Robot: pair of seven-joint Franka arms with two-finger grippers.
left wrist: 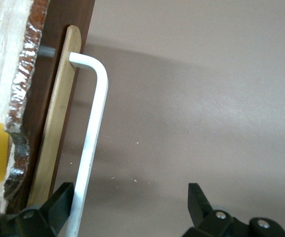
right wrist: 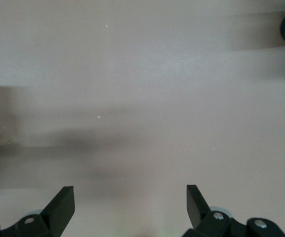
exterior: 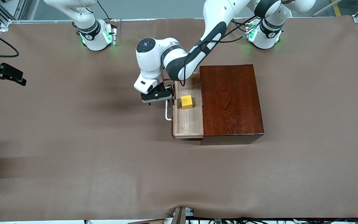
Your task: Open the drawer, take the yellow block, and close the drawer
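Bright yellow block (exterior: 186, 101), pale wood drawer (exterior: 188, 121), white handle (exterior: 167, 113), glossy reddish-brown box (exterior: 231, 99), brown table (exterior: 73, 140)

Left claw (left wrist: 130, 210) low, fingers spread; right claw (right wrist: 130, 207) spread, waiting.

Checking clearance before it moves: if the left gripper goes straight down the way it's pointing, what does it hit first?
Most likely the bare table. The left gripper is open, and the drawer's white handle runs just inside one finger, so that finger might graze it; depth is unclear.

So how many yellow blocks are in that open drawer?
1. The yellow block sits in the drawer, in its half farther from the front camera. The part inside the box is hidden.
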